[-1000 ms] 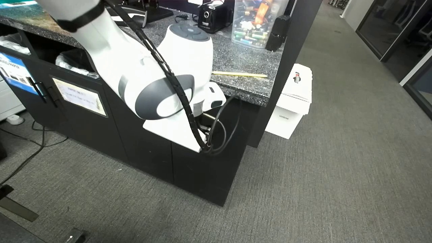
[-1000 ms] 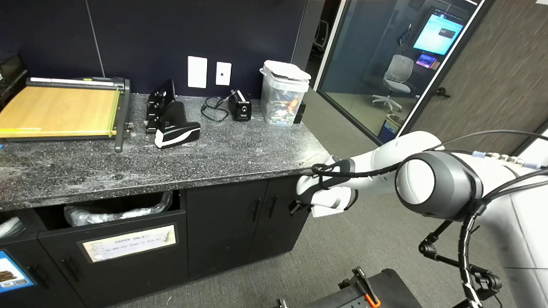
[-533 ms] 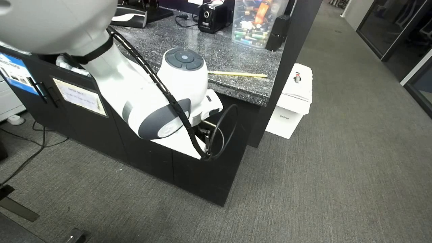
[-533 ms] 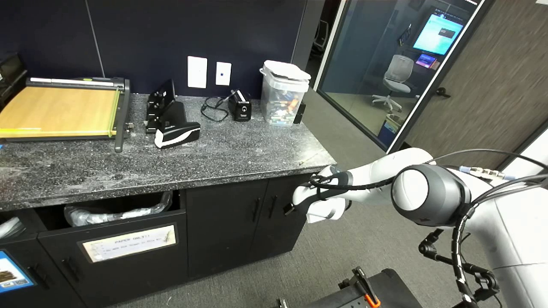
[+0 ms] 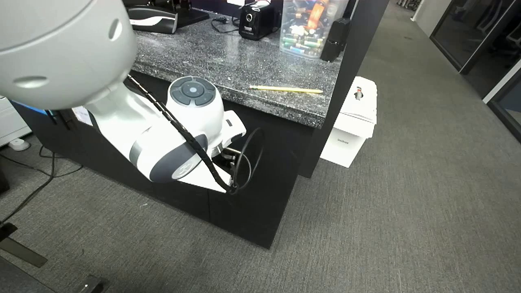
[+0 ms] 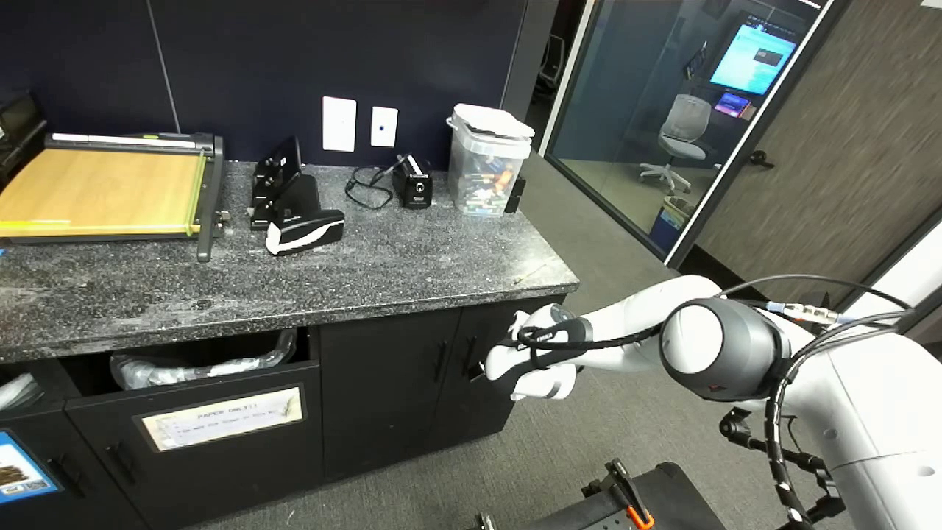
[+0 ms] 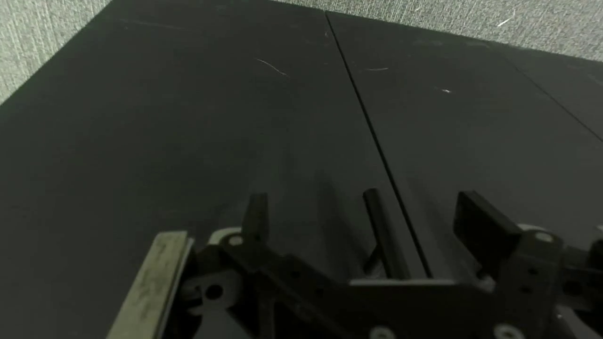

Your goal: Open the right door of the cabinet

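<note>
The cabinet (image 6: 412,269) is a low black unit with a grey speckled stone top. Its right door (image 6: 467,408) looks shut, flush with the twin door; it also shows in the wrist view (image 7: 188,122). The right door's slim black bar handle (image 7: 384,230) stands between my spread fingers, nearer neither pad by touch; gaps show on both sides. My gripper (image 7: 362,212) is open and empty. In an exterior view the gripper's dark tip (image 6: 477,371) is beside the handle (image 6: 469,352). In an exterior view the arm hides the handle and most of the gripper.
The twin left door (image 6: 383,397) has its own handle (image 6: 440,361) close by. The counter edge overhangs above the gripper. A pencil (image 5: 287,89) and a clear tub (image 6: 487,165) are on top. A white box (image 5: 346,130) stands beyond the cabinet's end. A black stand (image 6: 647,500) is in front.
The arm and gripper have moved left and slightly down in both exterior views, bringing the gripper to the right door's handle. The doors have not visibly moved.
</note>
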